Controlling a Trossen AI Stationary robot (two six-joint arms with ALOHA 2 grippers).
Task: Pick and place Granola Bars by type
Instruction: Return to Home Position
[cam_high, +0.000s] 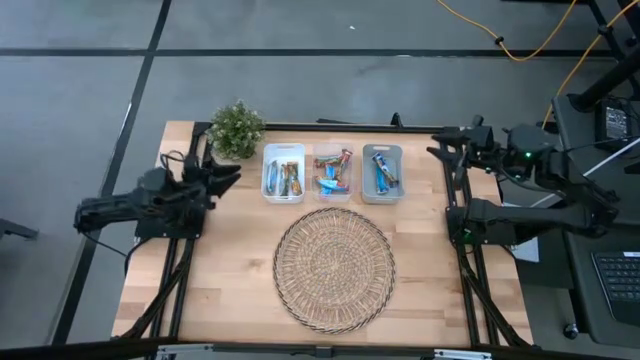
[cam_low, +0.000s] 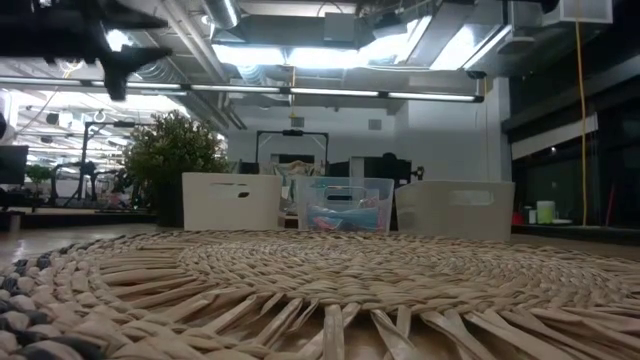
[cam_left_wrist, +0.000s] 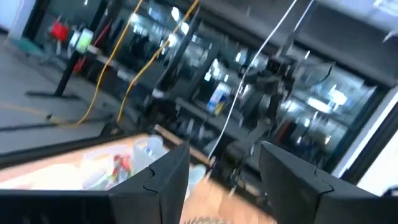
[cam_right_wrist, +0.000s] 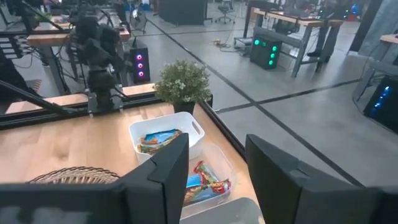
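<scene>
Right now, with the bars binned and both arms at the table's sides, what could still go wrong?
1. The open left gripper sits close beside the potted plant; a swing toward it might tip it.
2. The granola bars in the transparent bin show red and blue wrappers together, so one may be missorted.
The open right gripper waits by the right edge of the table.

In the high view you look straight down on the whole table (cam_high: 240, 290). The low view sits at table-top level, very near the wicker tray (cam_low: 320, 290), and faces the bins (cam_low: 343, 205) and the room behind. Both wrist views look across the table; the right one also shows the bins and the plant (cam_right_wrist: 182, 84).
</scene>
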